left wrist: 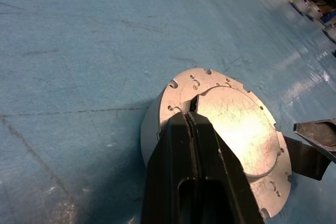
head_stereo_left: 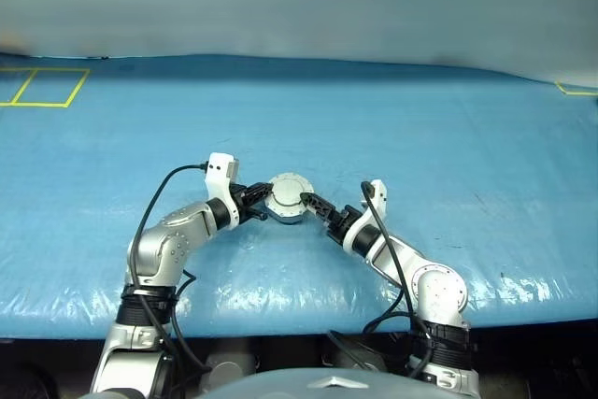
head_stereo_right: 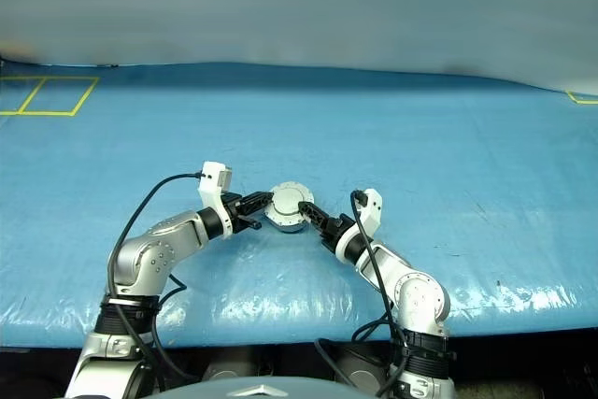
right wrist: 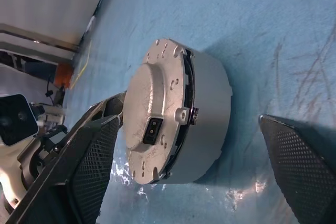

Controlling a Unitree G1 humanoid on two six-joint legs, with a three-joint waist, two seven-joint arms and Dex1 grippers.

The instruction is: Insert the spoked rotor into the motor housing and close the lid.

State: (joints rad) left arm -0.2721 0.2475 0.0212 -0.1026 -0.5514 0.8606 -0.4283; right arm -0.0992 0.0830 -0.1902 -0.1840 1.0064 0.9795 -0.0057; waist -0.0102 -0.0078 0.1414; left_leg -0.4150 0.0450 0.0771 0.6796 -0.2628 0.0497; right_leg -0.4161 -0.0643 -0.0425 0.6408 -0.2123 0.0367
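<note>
Lid-closing step, by the look of it. Landmark: motor housing [head_stereo_left: 287, 199], sitting on the blue table cover [head_stereo_left: 420, 128], near the front edge, between both arms.

Left gripper [head_stereo_left: 259, 198]: jaws shut, nothing between them, tips resting against the housing's left rim on the lid [left wrist: 239, 129]. Judging it as a brace.

Right gripper [head_stereo_left: 309, 201]: jaws spread wide, one finger [right wrist: 89, 156] either side of the housing, not touching it yet.

Lid is already on top of the housing, though a dark gap shows under its edge, so maybe not fully seated. Spoked rotor presumably inside; can't confirm.

Next: right jaws close on the housing, or press the lid square. Keep the left brace steady or the housing slides.

Beyond: yellow tape squares [head_stereo_left: 42, 87] at the far left.
</note>
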